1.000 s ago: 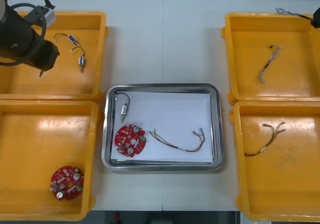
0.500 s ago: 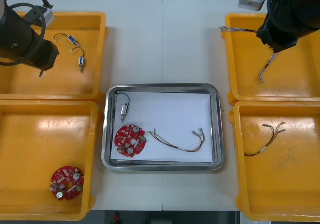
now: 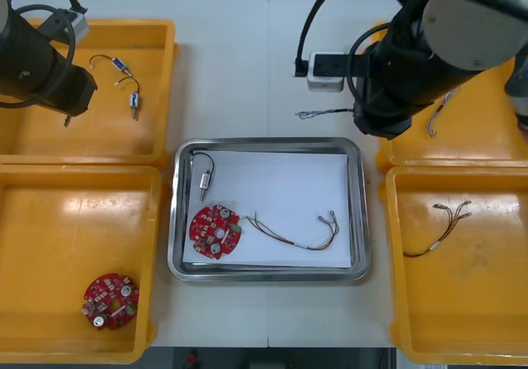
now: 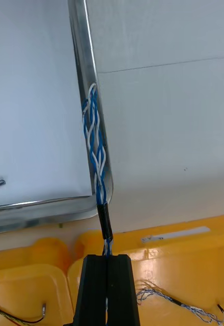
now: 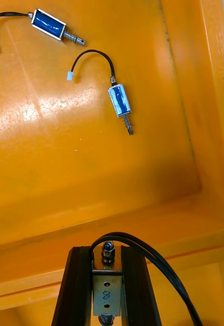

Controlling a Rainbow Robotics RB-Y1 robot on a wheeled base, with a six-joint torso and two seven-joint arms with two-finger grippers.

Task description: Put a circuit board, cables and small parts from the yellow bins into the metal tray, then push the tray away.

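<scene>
Counter (image 3: 231,63) is light, seam down the middle, dark floor past the far edge. Open room: wide bare strip beyond the far rim of the metal tray (image 3: 268,144), thinner strip on the near side. Sideways it's tight: tray sits just beside the near left bin (image 3: 155,245) and near right bin (image 3: 394,253).

Tray is white inside and holds the tray board (image 3: 214,231), a metal part on a black lead (image 3: 203,184), and a red and yellow cable (image 3: 297,237). Spare board (image 3: 110,300) lies in the near left bin, black cable (image 3: 437,224) in the near right one.

Right arm (image 3: 437,47) hangs over the gap between the tray's far right corner and the far right bin (image 3: 495,150). Right wrist view settles the grip: right jaws pinched narrow on the twisted blue and white cable (image 4: 94,147), which runs out over the tray rim; touching it or not, cannot tell. Front view adds its loose end over bare counter.

Left arm (image 3: 37,63) is over the far left bin (image 3: 165,88). Left jaws clamp the held metal part (image 5: 106,285); loose metal parts (image 5: 120,102) lie beyond on the bin floor.
</scene>
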